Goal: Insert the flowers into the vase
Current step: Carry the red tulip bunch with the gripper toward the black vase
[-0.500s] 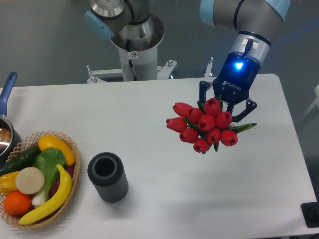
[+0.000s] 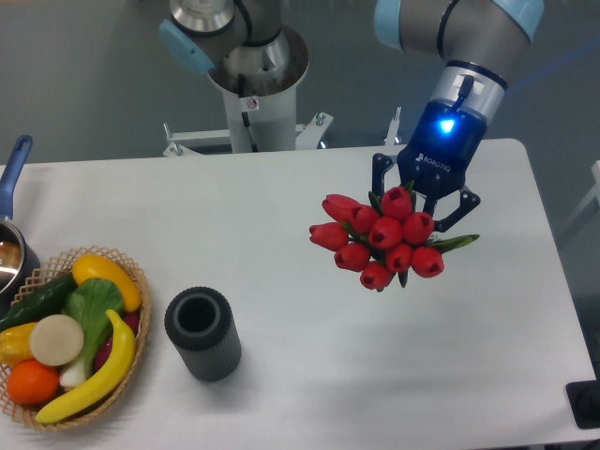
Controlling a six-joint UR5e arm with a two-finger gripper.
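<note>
A bunch of red tulip flowers (image 2: 380,240) hangs in the air above the right half of the white table (image 2: 281,197). My gripper (image 2: 422,199) is shut on the flowers, its dark fingers closed around the green stems behind the buds; a blue light glows on its wrist. The stems are mostly hidden by the buds. The vase (image 2: 202,332), dark grey and ribbed with a thick round rim, stands upright and empty at the front left of the table, well to the left of and below the bunch.
A wicker basket (image 2: 131,281) of fruit and vegetables sits at the front left edge, just left of the vase. A blue-handled metal pot (image 2: 13,244) pokes in at the left edge. The arm's base column (image 2: 253,94) rises behind the table.
The gripper and the flowers have barely moved. The vase and basket have not moved.
</note>
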